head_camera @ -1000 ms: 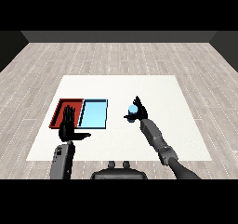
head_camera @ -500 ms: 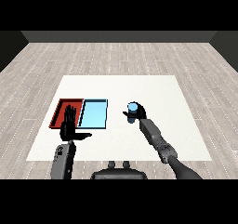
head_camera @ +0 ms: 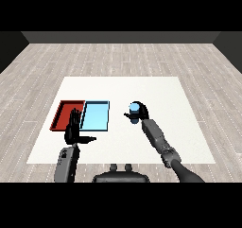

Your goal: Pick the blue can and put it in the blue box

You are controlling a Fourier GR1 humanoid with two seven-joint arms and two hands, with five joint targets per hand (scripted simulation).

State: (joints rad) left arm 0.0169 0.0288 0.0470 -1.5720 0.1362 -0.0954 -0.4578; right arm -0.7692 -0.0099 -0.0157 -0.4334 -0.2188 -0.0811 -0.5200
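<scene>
At the far left of the white table lies the red tray, touching the light blue tray on its right. The left hand stands at their near edge, fingers straight and upright, thumb out to the side, holding nothing, much as it did a second ago; it hides the red tray's near corner. Further right, well apart from the trays, the right hand curls round the blue can. Since a second ago it has drawn slightly leftward, toward the trays. The fingers cover part of the can; no label or writing can be read.
</scene>
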